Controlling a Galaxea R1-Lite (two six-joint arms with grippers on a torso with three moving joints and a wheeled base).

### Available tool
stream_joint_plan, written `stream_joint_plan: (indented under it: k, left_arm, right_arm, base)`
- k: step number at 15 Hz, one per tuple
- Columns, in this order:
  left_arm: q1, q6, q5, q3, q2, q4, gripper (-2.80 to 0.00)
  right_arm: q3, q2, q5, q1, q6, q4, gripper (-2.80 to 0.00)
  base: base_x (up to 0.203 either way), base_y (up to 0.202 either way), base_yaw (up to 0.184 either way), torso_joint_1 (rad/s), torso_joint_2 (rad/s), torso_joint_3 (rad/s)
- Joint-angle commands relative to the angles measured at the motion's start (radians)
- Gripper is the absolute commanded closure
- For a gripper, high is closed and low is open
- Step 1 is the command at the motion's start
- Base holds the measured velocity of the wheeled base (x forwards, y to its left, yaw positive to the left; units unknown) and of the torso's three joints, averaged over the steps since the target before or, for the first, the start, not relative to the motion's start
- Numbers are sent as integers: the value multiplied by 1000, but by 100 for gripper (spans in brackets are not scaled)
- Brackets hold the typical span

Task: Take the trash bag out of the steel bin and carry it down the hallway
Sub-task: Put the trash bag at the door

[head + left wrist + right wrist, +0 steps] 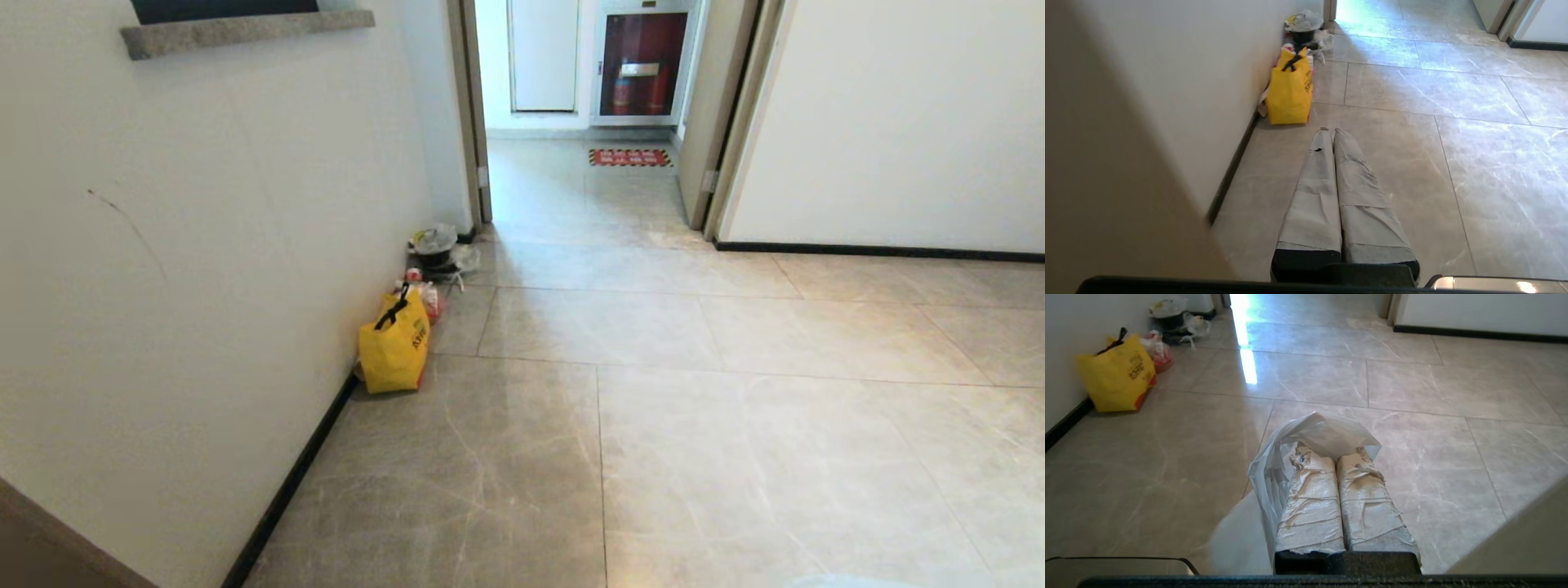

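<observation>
White translucent plastic of the trash bag (1290, 457) is draped over the right gripper (1333, 454), whose taped fingers are clamped together on it, held low and level above the hallway floor (1412, 396). The grip is best kept firm during carrying, with the yellow bag (395, 343) by the wall avoided. The left gripper (1329, 130) is pressed together, empty and moving.

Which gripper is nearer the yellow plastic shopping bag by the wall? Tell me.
Left. The left gripper, shut and empty, points at the yellow plastic shopping bag just ahead. The right gripper, shut on the white trash bag, sits further out across the floor.
</observation>
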Motion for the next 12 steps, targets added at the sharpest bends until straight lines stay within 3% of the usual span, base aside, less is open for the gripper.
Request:
stream_joint_plan:
  k: [1,3,7,12]
  left_arm:
    - [0,-2,0,0,0,1,0]
    - [0,-2,0,0,0,1,0]
    - [0,-2,0,0,0,1,0]
    - [0,-3,-1,0,0,1,0]
  right_arm:
    - [0,1,0,0,-1,0,0]
    - [0,1,0,0,-1,0,0]
    - [0,0,0,0,-1,0,0]
    - [0,1,0,0,-1,0,0]
  base:
    - [199,-186,1,-1,1,2]
    - [153,-132,23,1,6,6]
    - [116,-16,23,3,3,1]
    - [0,0,0,0,0,0]
